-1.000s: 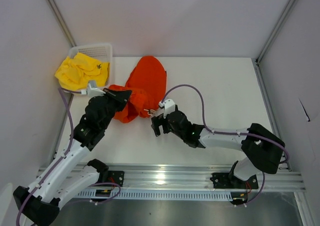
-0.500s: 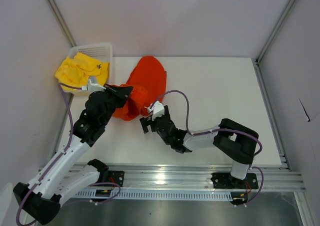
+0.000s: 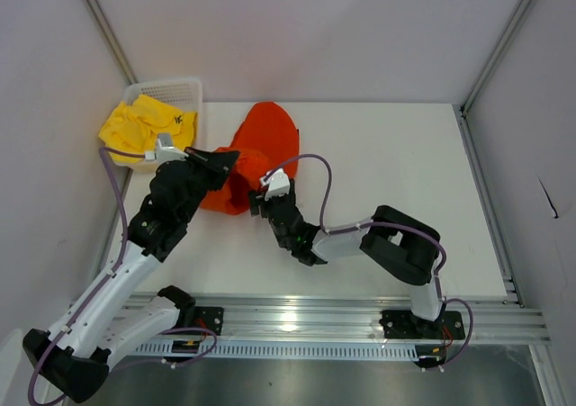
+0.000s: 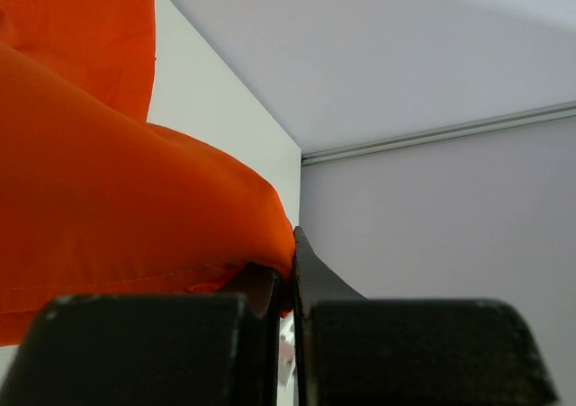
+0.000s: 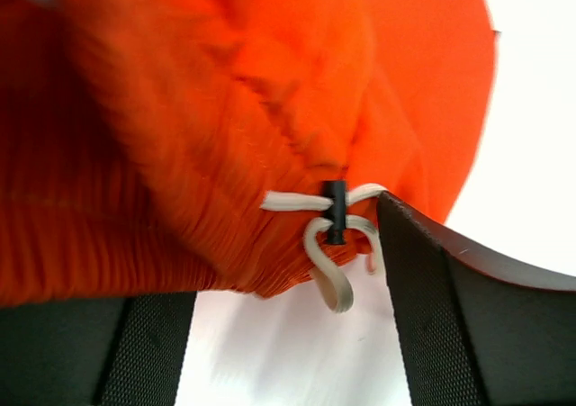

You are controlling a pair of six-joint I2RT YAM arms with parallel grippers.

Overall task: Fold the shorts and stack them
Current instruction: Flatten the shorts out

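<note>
The orange-red shorts (image 3: 266,140) lie crumpled on the white table, left of the middle. My left gripper (image 3: 226,161) is shut on their left edge and holds a fold of the fabric (image 4: 108,199) up off the table, pinched between the left gripper's (image 4: 290,264) black fingers. My right gripper (image 3: 262,202) is open at the shorts' near edge. In the right wrist view the gathered waistband (image 5: 207,154) and its white drawstring (image 5: 329,260) sit between the right gripper's (image 5: 279,275) spread fingers. The yellow shorts (image 3: 147,125) hang bunched over the basket's front.
A white mesh basket (image 3: 169,89) stands at the table's back left corner, against the left wall. A metal frame post (image 3: 493,44) rises at the back right. The right arm's purple cable (image 3: 317,167) loops above the table beside the orange shorts.
My right arm has swung left and forward, bringing its gripper up to the orange shorts' waistband. The left gripper has shifted slightly, still holding the fabric.
</note>
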